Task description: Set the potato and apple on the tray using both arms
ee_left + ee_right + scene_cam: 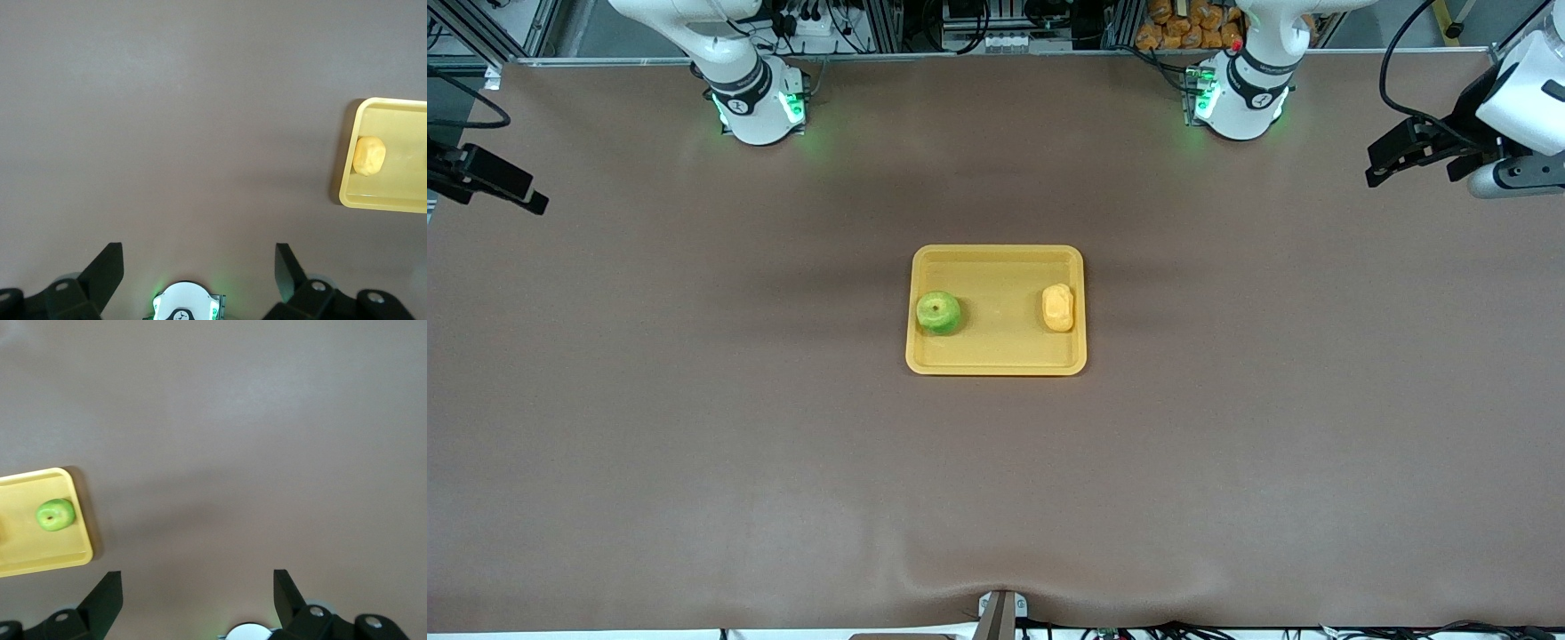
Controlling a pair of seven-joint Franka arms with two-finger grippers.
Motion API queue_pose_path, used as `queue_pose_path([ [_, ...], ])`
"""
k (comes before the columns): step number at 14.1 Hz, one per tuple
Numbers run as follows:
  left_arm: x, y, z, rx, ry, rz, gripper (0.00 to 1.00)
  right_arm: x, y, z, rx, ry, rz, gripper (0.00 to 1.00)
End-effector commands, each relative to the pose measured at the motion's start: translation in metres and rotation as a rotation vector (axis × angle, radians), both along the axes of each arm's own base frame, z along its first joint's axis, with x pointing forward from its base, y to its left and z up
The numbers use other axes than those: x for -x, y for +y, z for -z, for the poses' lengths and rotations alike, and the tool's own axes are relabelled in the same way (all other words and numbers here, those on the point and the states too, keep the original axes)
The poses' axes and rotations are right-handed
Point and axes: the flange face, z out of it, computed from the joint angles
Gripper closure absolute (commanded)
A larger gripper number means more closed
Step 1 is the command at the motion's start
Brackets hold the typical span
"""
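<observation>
The yellow tray point(1000, 342) lies in the middle of the table. On it rest the green apple point(938, 312), at the right arm's end of the tray, and the pale-yellow potato point(1058, 308), at the left arm's end. Both arms are drawn back, up over the table's two ends. My left gripper point(1412, 171) is open and empty; its wrist view shows its wide-apart fingers point(198, 257), the potato point(369, 155) and the tray's rim point(380, 198). My right gripper point(489, 182) is also open and empty point(197, 582); its wrist view takes in the apple point(55, 514) on the tray point(47, 561).
Brown mat covers the whole table. The right arm's base point(760, 102) and the left arm's base point(1240, 102), both lit green, stand along the edge farthest from the front camera. Cables and equipment sit off that edge. A small bracket point(1000, 613) sticks up at the nearest edge.
</observation>
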Motion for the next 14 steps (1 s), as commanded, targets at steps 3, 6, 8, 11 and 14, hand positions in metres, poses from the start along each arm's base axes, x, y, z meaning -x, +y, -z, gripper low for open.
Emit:
queue_pose_path([
  [3,0.008,0.001,-0.008,-0.011,-0.004,0.013,0.00,0.014,-0.006,0.005,0.034,-0.011,-0.087,0.00],
  [6,0.008,0.001,-0.009,-0.011,-0.004,0.019,0.00,0.027,-0.006,0.008,0.035,-0.042,-0.088,0.00],
  [8,0.007,0.002,-0.009,-0.010,-0.003,0.025,0.00,0.028,-0.006,0.007,0.033,-0.042,-0.087,0.00],
  [11,0.005,0.003,-0.009,-0.009,-0.005,0.026,0.00,0.025,-0.006,0.002,0.037,-0.052,-0.091,0.00],
  [14,0.003,0.002,-0.014,-0.006,-0.017,0.023,0.00,0.025,-0.006,0.001,0.038,-0.055,-0.091,0.00],
])
